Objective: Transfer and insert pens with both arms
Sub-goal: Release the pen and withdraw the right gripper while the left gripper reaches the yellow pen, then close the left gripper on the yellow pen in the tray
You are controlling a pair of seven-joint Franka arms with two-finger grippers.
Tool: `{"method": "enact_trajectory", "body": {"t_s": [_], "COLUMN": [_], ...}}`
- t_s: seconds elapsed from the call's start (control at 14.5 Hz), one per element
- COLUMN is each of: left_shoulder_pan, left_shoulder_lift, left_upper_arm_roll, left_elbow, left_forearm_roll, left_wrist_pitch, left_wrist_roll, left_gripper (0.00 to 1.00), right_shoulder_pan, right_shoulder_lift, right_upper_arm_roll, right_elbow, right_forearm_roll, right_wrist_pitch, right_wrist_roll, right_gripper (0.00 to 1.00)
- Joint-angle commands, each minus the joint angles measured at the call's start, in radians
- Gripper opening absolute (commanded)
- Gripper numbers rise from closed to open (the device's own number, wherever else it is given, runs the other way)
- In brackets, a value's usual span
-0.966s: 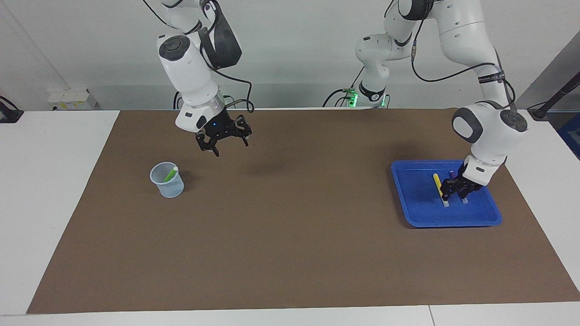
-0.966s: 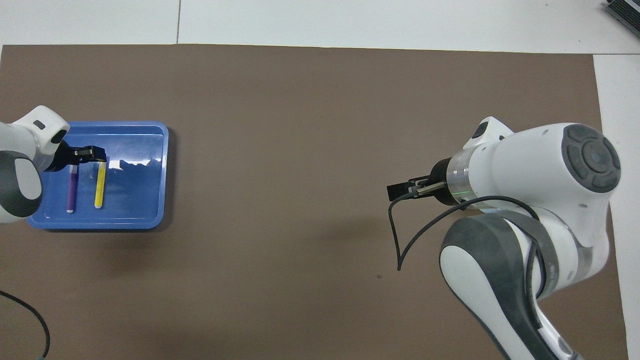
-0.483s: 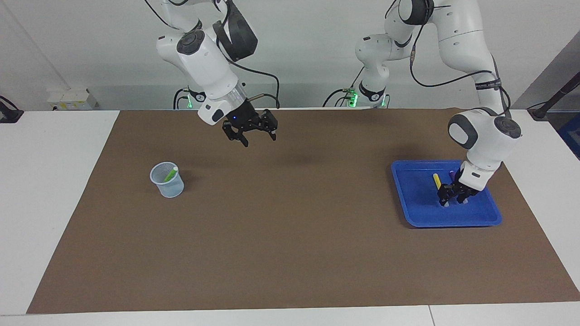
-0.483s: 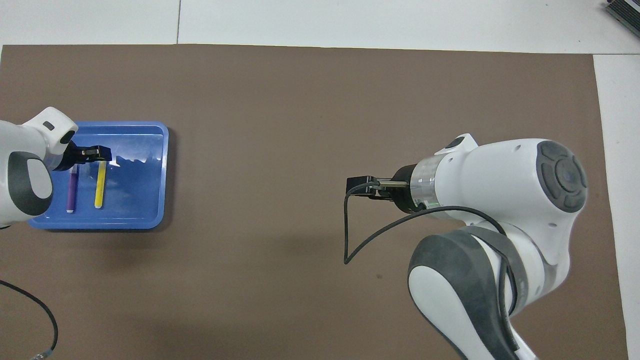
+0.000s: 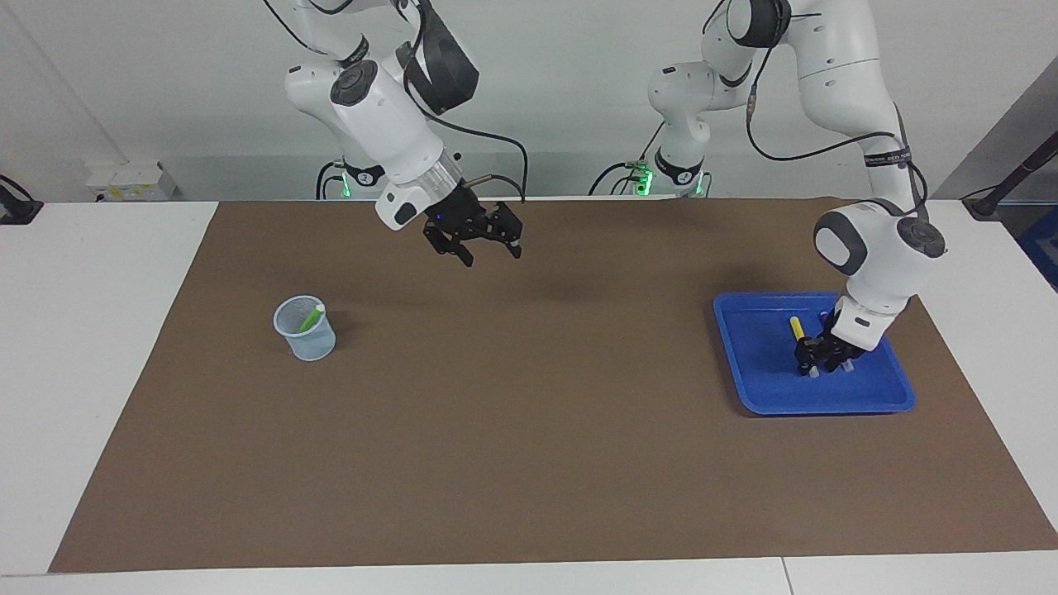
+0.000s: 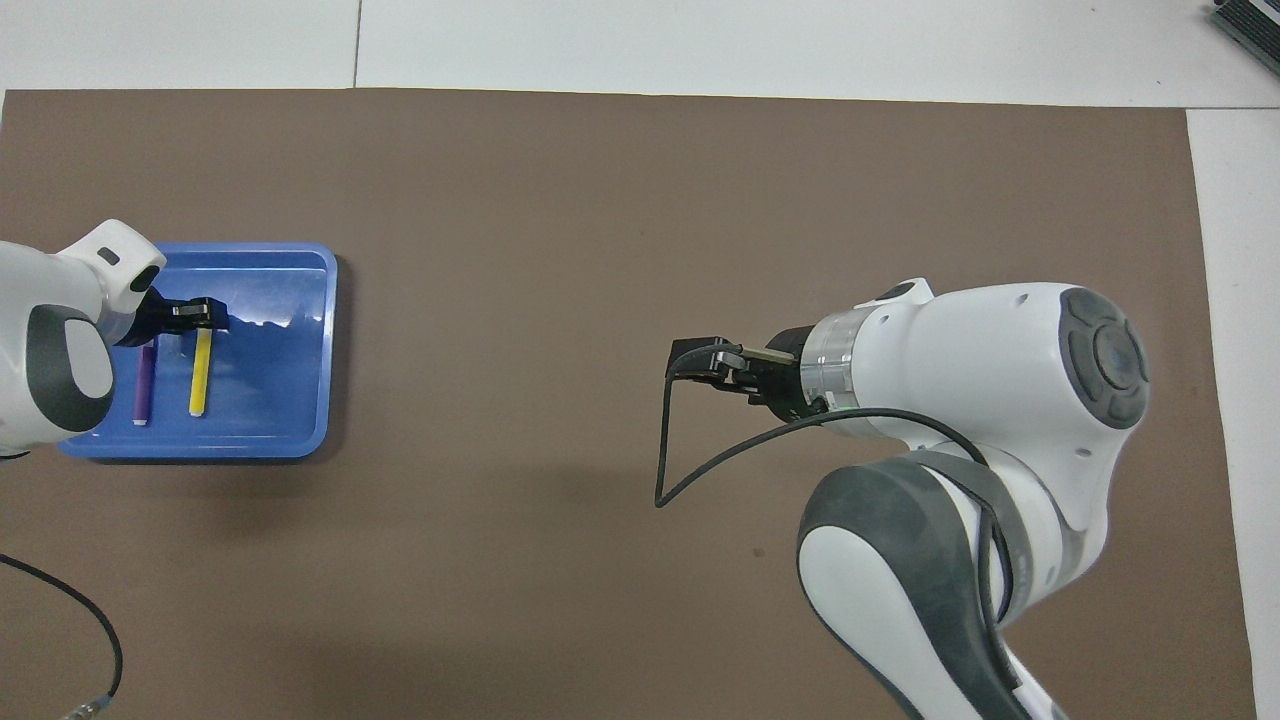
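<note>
Facing view: a brown mat [image 5: 529, 413] covers a white table. The right arm hangs in the air over the mat's robot-side half, its right gripper [image 5: 479, 245] with fingers spread and nothing in them. Toward the right arm's end of the table stands a clear cup [image 5: 306, 329] with the green pen [image 5: 312, 317] leaning inside it. Toward the left arm's end lies a blue tray [image 5: 760, 388]. The left gripper [image 5: 820, 361] is down inside the tray at the cap end of the yellow pen [image 5: 797, 328]; its fingers are part open, not closed on the pen. The purple pen is mostly hidden by the left arm here.

Overhead view: the blue tray [image 6: 300, 400] holds the yellow pen [image 6: 200, 375] and the purple pen [image 6: 145, 385] lying side by side, just apart, the purple one nearer the table's end. The left gripper [image 6: 195, 315] covers the yellow pen's end that lies farther from the robots. The right gripper [image 6: 705, 362] is over bare mat near the middle. The cup is hidden beneath the right arm.
</note>
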Motion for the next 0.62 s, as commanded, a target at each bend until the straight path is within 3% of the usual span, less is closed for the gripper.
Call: {"method": "enact_trajectory", "body": {"t_s": [0.0,0.35,0.41,0.48,0.55], "left_shoulder_pan": [-0.003,-0.001,-0.001,-0.001,-0.001], "left_shoulder_lift": [-0.004,-0.007,-0.007,-0.009,-0.009], "left_upper_arm_roll": [0.002,0.003,0.003,0.003,0.003], "left_elbow": [-0.004,-0.001,-0.001,-0.001,-0.001], "left_forearm_roll": [-0.018,-0.018,-0.018,-0.018,-0.018], "left_wrist_pitch": [-0.023,-0.063,-0.069,-0.074,-0.074], "left_wrist_roll": [0.014,0.014,0.014,0.014,0.014], "left_gripper": [0.6,0.46,0.38,0.21,0.11], "right_shoulder_pan": [0.001,0.001,0.003,0.013,0.019], "right_shoulder_lift": [0.003,0.003,0.003,0.005,0.005], "right_upper_arm_roll": [0.001,0.001,0.001,0.001,-0.001], "right_elbow": [0.001,0.002,0.002,0.001,0.002], "right_forearm_roll": [0.024,0.069,0.073,0.073,0.074], "right_wrist_pitch": [0.015,0.024,0.037,0.038,0.04], "right_wrist_roll": [0.015,0.036,0.047,0.061,0.077], "right_gripper": [1.0,1.0,1.0,1.0,1.0]}}
